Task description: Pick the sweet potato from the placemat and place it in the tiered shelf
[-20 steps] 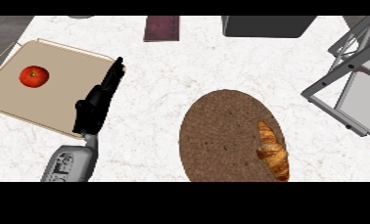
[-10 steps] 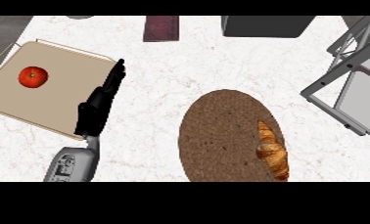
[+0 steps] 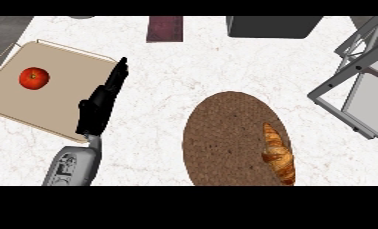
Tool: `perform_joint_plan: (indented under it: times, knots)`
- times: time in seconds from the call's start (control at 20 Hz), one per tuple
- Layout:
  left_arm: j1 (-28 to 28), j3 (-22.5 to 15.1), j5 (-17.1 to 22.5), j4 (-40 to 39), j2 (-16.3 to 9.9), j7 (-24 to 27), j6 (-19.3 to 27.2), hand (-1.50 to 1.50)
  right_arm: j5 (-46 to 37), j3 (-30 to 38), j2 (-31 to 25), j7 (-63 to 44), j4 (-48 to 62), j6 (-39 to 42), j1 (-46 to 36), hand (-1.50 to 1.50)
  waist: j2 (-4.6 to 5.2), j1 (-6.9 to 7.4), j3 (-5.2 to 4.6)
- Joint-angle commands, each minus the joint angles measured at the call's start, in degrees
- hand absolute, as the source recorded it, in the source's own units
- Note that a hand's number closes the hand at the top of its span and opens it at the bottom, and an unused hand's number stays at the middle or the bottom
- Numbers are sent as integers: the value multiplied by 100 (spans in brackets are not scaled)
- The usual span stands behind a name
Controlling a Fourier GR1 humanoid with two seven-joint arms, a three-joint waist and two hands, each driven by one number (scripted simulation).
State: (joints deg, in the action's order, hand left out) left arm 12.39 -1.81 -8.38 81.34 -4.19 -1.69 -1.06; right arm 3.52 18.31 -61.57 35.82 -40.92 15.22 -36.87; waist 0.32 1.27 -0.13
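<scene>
Head view: the long orange-brown sweet potato (image 3: 277, 154) lies untouched on the round brown woven placemat (image 3: 221, 138), at the mat's four o'clock edge. The left hand (image 3: 100, 104) rests at nine o'clock with straight fingers, holding nothing, over the beige square tray (image 3: 63, 98) bearing a red tomato (image 3: 34, 78). The pick has not begun; it probably calls for a reach to the potato. The grey metal tiered shelf (image 3: 353, 85) at three o'clock is cut off, and the right hand does not show.

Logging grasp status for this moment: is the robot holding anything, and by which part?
Nothing is held. The left hand is open, fingers straight, over the edge of the beige square tray. The right hand is out of view.
</scene>
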Motion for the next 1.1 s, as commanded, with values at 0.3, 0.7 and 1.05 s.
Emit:
perform_joint_plan:
  times: [0.3,0.7,1.05]
  knots:
    - [227,127,-28,-306,26,66,65,0,107,162,-130,-200,1331,1017,-898,-150,10,-28,16]
    - [-216,-27,-88,51,94,128,77,0,238,290,-439,-179,1776,2051,-1156,-150,1,-8,20]
    - [-66,5,-57,-66,86,75,23,0,1171,1090,-892,-2045,2608,2260,-2152,-150,2,-7,15]
